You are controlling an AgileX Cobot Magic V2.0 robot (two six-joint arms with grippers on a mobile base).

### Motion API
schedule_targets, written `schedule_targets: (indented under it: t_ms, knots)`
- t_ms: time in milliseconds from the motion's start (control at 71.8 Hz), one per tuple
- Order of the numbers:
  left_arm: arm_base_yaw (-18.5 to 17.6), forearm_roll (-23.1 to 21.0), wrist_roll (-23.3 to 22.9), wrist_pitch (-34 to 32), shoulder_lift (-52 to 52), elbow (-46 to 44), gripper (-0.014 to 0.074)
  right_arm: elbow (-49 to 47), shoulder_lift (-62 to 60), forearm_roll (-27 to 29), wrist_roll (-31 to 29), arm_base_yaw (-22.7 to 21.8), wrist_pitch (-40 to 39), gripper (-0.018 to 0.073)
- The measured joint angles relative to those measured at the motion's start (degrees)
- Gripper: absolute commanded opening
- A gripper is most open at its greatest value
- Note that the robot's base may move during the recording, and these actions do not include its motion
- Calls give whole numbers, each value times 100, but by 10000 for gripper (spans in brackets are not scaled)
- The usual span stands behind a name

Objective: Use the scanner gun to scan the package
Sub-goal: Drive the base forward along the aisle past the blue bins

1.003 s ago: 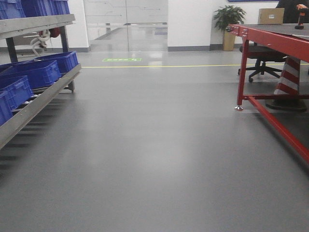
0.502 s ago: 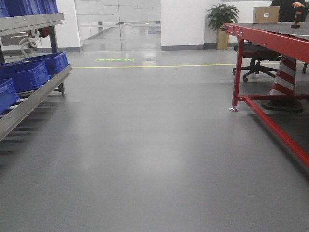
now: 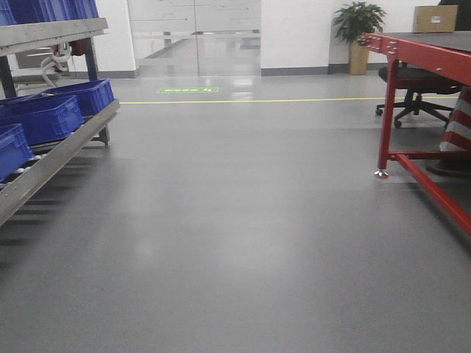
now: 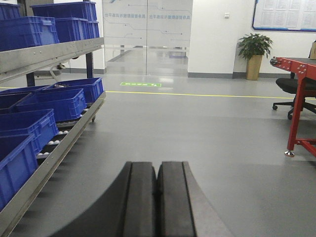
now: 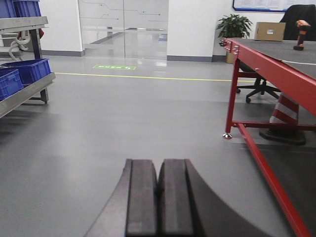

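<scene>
Showing tan package [image 5: 269, 31], orange-black scanner gun [image 5: 299, 35].

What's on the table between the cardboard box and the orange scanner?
Nothing. The right wrist view shows only bare tabletop between the package and the scanner gun on the red table.

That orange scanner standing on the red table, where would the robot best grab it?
Probably the handle of the scanner gun, approached sideways: it seems to stand upright on its base on the red table, handle exposed below the head. It is too distant for finer detail.
</scene>
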Motion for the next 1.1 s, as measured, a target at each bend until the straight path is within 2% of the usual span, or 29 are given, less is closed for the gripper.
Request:
schedule_targets:
  t_ms: [1101]
  knots:
    - [-27,0,0,0,0,0,-111,0,0,0,0,0,0,-168]
